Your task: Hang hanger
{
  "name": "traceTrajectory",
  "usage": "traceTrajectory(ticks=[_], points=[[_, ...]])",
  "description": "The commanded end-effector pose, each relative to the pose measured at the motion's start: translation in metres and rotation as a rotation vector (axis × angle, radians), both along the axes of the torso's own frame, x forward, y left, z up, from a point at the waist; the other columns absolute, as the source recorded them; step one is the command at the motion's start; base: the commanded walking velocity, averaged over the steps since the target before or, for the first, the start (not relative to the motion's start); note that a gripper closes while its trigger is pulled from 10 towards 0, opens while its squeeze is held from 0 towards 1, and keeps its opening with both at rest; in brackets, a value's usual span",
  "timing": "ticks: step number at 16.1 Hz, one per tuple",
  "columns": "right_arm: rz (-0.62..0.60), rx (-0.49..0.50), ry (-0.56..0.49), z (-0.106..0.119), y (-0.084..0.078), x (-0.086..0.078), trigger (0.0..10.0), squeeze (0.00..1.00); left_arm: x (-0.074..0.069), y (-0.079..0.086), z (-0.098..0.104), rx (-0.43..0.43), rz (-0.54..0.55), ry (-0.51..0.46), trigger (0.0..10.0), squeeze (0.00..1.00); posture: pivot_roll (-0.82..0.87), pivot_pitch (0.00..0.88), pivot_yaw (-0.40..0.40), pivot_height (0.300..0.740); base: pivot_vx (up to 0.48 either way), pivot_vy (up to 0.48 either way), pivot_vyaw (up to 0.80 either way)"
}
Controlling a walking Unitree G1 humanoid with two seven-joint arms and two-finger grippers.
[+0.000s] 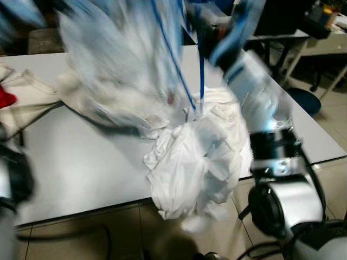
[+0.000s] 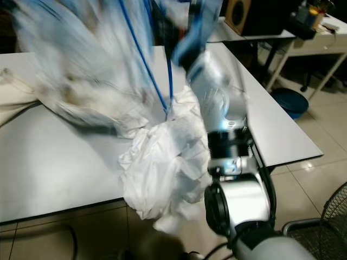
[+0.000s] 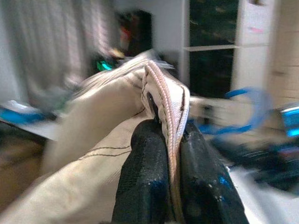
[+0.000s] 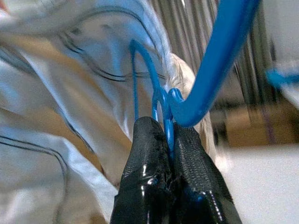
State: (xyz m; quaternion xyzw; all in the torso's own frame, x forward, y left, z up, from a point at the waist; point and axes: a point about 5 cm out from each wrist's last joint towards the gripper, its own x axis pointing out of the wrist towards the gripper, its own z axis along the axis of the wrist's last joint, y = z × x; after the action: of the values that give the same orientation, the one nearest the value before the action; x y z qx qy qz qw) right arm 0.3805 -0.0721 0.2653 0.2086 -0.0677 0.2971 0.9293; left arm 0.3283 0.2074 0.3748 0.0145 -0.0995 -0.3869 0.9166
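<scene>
blue hanger [image 4: 205,74]: raised above the white table [image 1: 81,162], neck clamped between the right gripper [image 4: 169,140] fingers. cream garment [image 3: 93,140]: blurred, held up over the table's far side, seamed edge pinched tight in the left gripper [image 3: 172,140]. crumpled white cloth [image 1: 195,162]: heaped at the table's near edge, spilling over it, below the hanger.

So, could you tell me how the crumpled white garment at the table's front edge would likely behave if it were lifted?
The white garment lies in soft, irregular folds, so it is probably floppy and would sag from any grip. Part of it droops over the table edge, so a nudge might slide it off. It looks thin, hence likely light.
</scene>
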Motion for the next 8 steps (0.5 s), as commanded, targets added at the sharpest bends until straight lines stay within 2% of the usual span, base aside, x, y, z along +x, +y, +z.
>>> traceTrajectory(ticks=[1, 3, 5, 6, 7, 8], points=[[-0.025, -0.015, 0.118, -0.029, -0.001, 0.002, 10.0, 0.00, -0.003, -0.028, -0.012, 0.029, -0.100, 0.052, 0.8, 0.00, 0.01, 0.000, -0.025, 0.740, 0.000, 0.000, 0.00], [-0.026, 0.005, 0.153, -0.039, -0.002, 0.001, 10.0, 0.00, 0.002, -0.036, -0.025, 0.028, -0.084, 0.102, 1.0, 0.00, 0.00, 0.000, -0.021, 0.740, 0.000, 0.000, 0.00], [-0.022, 0.076, 0.230, -0.053, -0.003, -0.002, 10.0, 0.00, 0.006, -0.045, -0.030, -0.011, -0.052, 0.130, 0.9, 0.00, -0.01, 0.000, -0.008, 0.740, 0.000, 0.000, 0.00], [-0.031, 0.099, 0.254, -0.058, -0.003, -0.001, 10.0, 0.00, 0.006, -0.046, -0.032, 0.002, -0.039, 0.135, 0.8, 0.00, -0.01, 0.000, 0.002, 0.740, 0.000, 0.000, 0.00], [-0.050, 0.159, 0.284, -0.063, -0.004, 0.001, 10.0, 0.00, 0.009, -0.046, -0.033, -0.009, -0.001, 0.140, 0.8, 0.00, -0.01, 0.000, 0.007, 0.740, 0.000, 0.000, 0.00], [-0.071, 0.224, 0.309, -0.064, -0.004, 0.003, 10.0, 0.00, 0.012, -0.046, -0.032, -0.030, 0.007, 0.152, 0.3, 0.00, -0.01, 0.000, 0.014, 0.740, 0.000, 0.000, 0.00]])
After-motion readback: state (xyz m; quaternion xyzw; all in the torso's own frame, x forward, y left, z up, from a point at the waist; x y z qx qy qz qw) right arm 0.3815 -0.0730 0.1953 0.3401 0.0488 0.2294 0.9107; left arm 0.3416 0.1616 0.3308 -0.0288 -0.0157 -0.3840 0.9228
